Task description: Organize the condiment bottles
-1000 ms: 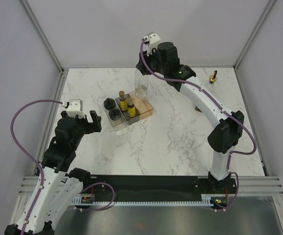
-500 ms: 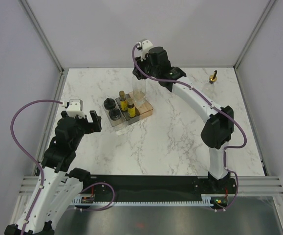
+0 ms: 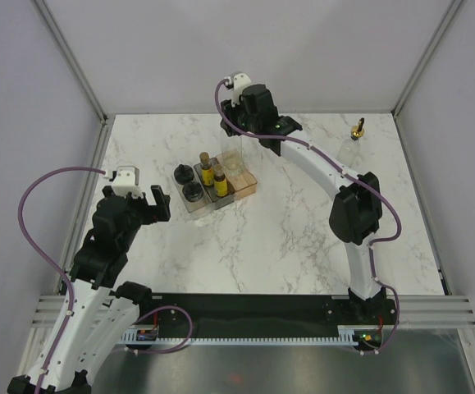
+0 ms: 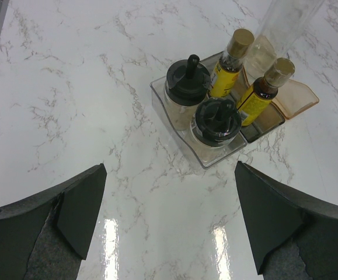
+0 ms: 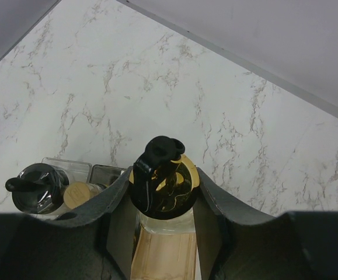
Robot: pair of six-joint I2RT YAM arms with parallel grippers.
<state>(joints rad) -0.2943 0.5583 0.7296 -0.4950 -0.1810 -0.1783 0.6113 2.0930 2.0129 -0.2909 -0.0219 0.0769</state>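
My right gripper (image 3: 238, 135) is shut on the neck of a tall clear bottle (image 3: 235, 158), just under its gold pourer (image 5: 163, 182), and holds it upright over the orange bin (image 3: 249, 182). I cannot tell whether its base touches the bin. In the left wrist view the bottle (image 4: 281, 28) stands behind two small yellow bottles (image 4: 232, 65) (image 4: 266, 88) in the grey bin. Two black-lidded jars (image 4: 186, 81) (image 4: 216, 119) sit in the clear bin (image 4: 177, 125). The second tall bottle (image 3: 353, 141) stands alone at the far right. My left gripper (image 4: 174, 233) is open and empty, near-left of the bins.
The three bins sit side by side in a slanted row left of the table's middle. Metal frame posts (image 3: 73, 61) and grey walls close the back and sides. A black rail (image 3: 245, 308) runs along the near edge.
My right arm has lowered the tall bottle over the orange bin. The left arm has not moved.
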